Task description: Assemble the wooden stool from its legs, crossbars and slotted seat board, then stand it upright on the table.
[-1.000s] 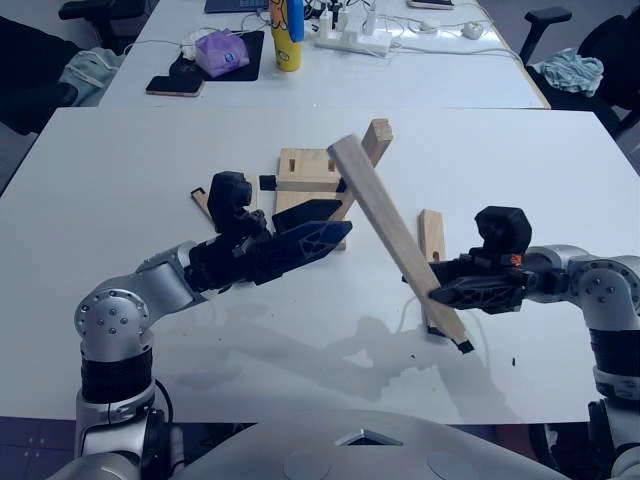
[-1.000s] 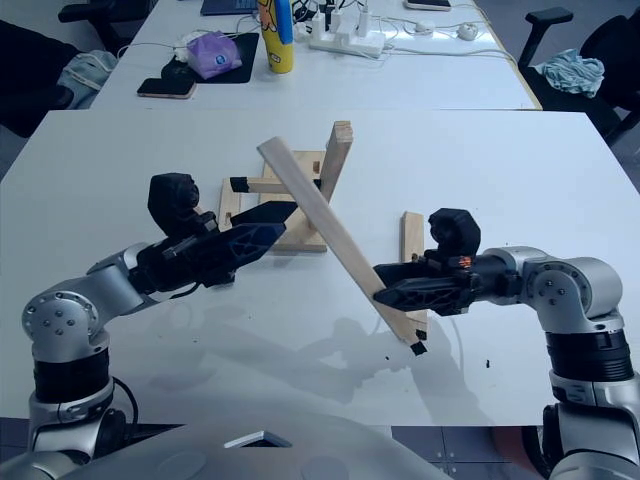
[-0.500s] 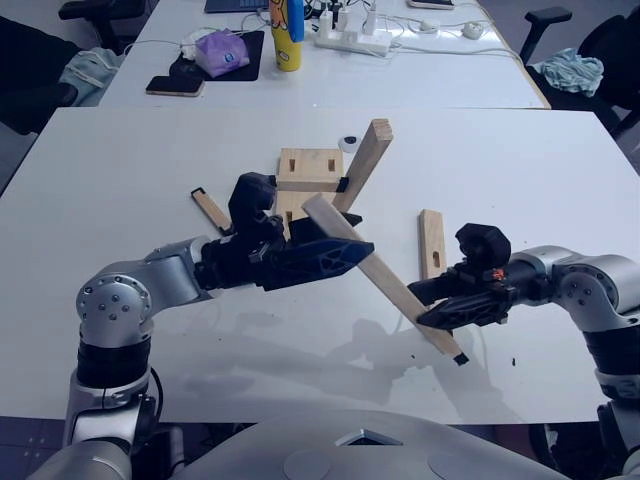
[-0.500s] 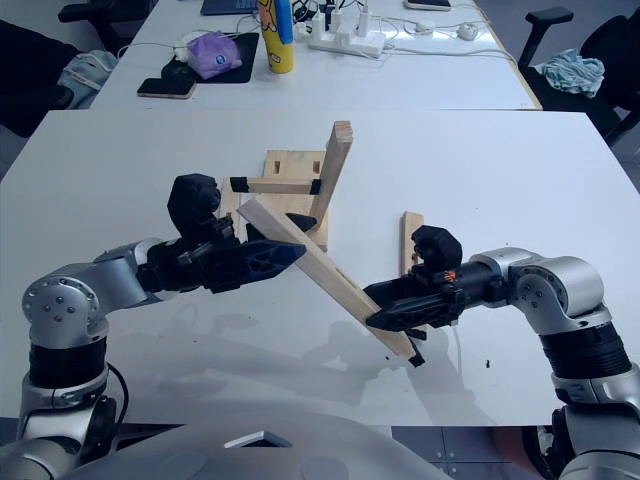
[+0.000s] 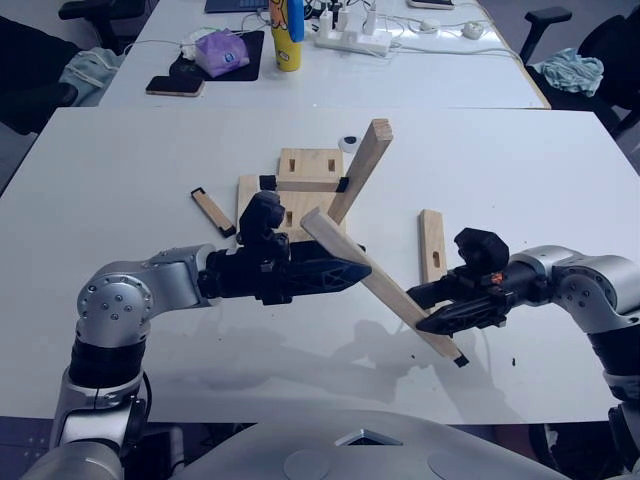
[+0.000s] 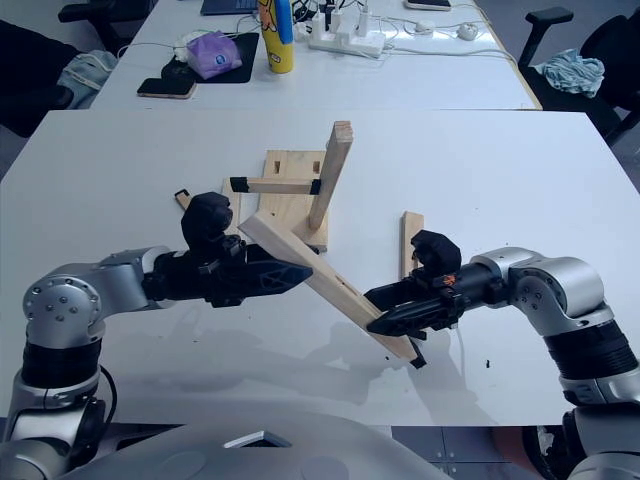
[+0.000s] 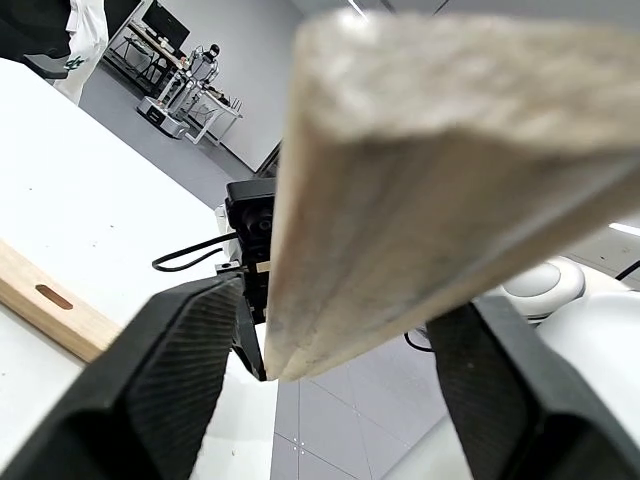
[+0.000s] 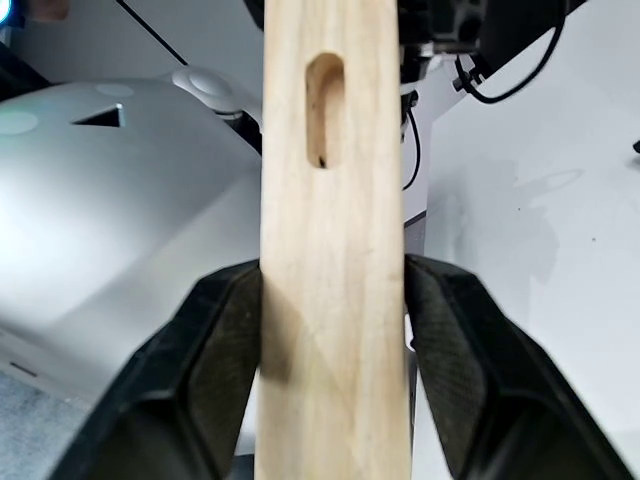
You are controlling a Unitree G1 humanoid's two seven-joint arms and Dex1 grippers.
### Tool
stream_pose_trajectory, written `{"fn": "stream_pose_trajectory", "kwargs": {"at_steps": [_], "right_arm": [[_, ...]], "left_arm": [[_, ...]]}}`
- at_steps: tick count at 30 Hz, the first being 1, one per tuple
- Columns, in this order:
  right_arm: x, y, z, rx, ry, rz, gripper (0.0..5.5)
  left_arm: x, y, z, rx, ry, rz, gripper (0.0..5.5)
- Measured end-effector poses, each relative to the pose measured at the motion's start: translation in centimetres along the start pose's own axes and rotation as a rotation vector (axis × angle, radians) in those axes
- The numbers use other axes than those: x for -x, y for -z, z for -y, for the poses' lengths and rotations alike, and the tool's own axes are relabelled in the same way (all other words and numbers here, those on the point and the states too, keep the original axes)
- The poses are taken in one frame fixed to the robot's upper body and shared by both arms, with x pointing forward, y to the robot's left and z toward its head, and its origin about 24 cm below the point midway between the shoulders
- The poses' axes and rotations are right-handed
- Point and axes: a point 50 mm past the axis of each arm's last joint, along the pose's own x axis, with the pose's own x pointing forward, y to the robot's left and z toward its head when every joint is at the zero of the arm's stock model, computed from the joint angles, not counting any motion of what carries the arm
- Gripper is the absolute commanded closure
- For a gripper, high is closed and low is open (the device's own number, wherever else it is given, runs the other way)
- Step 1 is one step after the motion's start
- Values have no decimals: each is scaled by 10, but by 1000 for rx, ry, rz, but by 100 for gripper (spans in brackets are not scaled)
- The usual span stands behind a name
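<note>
A long wooden leg (image 5: 385, 290) slants over the table, high end toward the seat board. My right gripper (image 5: 440, 318) is shut on its lower part; the right wrist view shows the slotted leg (image 8: 330, 250) clamped between both fingers (image 8: 225, 370). My left gripper (image 5: 345, 270) is at the leg's upper end, open, and the leg's end (image 7: 420, 180) sits between its spread fingers (image 7: 180, 370) with a gap on one side. The slotted seat board (image 5: 300, 165) lies flat, with one leg (image 5: 365, 165) rising from it and a crossbar (image 5: 305, 184) joined to that leg.
A second slotted leg (image 5: 431, 245) lies flat just beyond my right gripper. A short black-tipped crossbar (image 5: 211, 211) lies left of the seat board. A small round item (image 5: 348, 141) sits behind the board. The far table holds a yellow bottle (image 5: 288, 35) and a power strip (image 5: 352, 40).
The right gripper has lowered the held leg to a flatter slant. The left gripper moved right and closer in, and its fingers now stand on either side of the leg's upper end.
</note>
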Motion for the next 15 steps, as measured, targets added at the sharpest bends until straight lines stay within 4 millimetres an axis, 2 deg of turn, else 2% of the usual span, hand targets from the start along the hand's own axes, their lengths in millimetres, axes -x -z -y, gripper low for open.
{"fn": "stream_pose_trajectory", "kwargs": {"at_steps": [2,9,10,15], "right_arm": [[-1,1,0,-5,-1,-5,333],[1,3,2,-35,14,-4,333],[2,3,2,-37,16,-2,297],[7,-4,1,-3,23,18,295]], "left_arm": [[1,1,0,2,-9,2,312],[6,4,-2,2,-48,-9,325],[7,4,-2,0,-52,-11,325],[15,6,-4,4,-94,1,341]]}}
